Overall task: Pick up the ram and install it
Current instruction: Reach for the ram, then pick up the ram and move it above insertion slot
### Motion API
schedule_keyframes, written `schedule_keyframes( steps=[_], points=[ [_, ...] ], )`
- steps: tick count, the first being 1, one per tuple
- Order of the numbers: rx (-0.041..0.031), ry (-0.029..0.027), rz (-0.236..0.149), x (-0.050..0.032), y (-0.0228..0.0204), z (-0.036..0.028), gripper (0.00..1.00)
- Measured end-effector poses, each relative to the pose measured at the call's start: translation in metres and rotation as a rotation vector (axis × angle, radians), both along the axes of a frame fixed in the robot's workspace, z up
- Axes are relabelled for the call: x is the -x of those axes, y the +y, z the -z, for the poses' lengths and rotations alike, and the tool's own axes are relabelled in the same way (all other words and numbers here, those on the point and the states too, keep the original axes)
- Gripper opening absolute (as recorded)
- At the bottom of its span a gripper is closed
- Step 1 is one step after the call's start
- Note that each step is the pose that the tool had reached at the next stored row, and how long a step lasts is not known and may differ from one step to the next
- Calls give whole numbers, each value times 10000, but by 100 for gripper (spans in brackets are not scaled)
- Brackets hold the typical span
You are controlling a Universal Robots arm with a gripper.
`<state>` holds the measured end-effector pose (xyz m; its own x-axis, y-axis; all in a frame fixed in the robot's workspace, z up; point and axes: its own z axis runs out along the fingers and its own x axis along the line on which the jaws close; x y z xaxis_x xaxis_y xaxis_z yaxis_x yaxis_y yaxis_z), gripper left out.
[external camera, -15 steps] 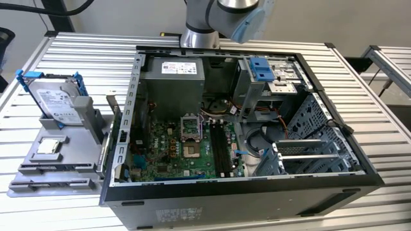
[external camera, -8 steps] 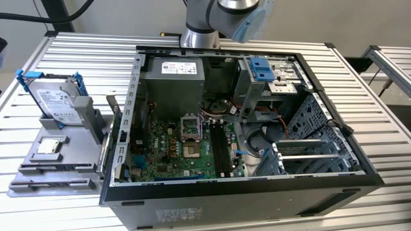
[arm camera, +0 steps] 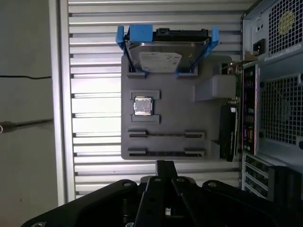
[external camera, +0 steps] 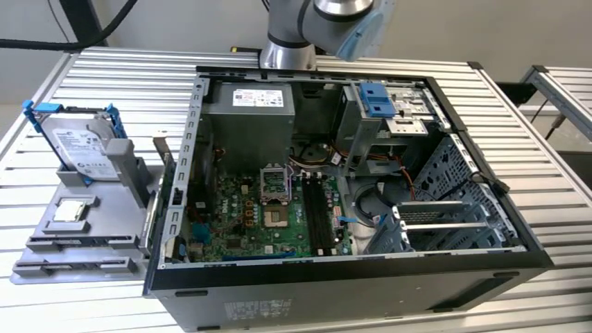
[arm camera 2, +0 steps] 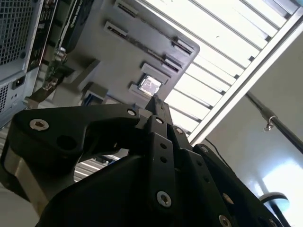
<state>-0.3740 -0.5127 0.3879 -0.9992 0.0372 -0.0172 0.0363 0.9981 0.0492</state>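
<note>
My gripper (arm camera: 164, 165) hangs high above the grey holder (arm camera: 170, 123) that lies beside the open computer case (external camera: 481, 260). Its black fingers meet at the tip (arm camera 2: 154, 100), shut, with nothing seen between them. The holder's two long narrow slots (arm camera: 165, 135) each show a thin dark line; I cannot tell whether the ram sits in either, so the ram is hidden from me. In the case, the motherboard's long memory slots (external camera: 321, 215) run beside the processor socket (external camera: 276, 220).
On the holder stand a silver hard drive in a blue frame (arm camera: 163, 54) and a small square silver chip (arm camera: 143, 106). The slatted metal table (external camera: 111, 76) carries holder and case. Drive cages (external camera: 384, 104) and cables crowd the case's far side.
</note>
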Motion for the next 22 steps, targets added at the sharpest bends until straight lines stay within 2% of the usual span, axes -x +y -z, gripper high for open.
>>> schedule_keyframes(
  steps=[5, 6, 9, 10, 12, 13, 22],
  points=[
    [0, 26, 39, 1, -155, 8, 0],
    [1, 29, 46, 0, -174, 10, 0],
    [1, 32, 49, 1, -173, 10, 0],
    [0, 54, 50, -1, -173, 10, 0],
    [37, 309, 42, -12, -173, 8, 0],
    [47, 337, 43, -11, -173, 8, 0],
    [47, 367, 43, -11, -173, 8, 0]
  ],
)
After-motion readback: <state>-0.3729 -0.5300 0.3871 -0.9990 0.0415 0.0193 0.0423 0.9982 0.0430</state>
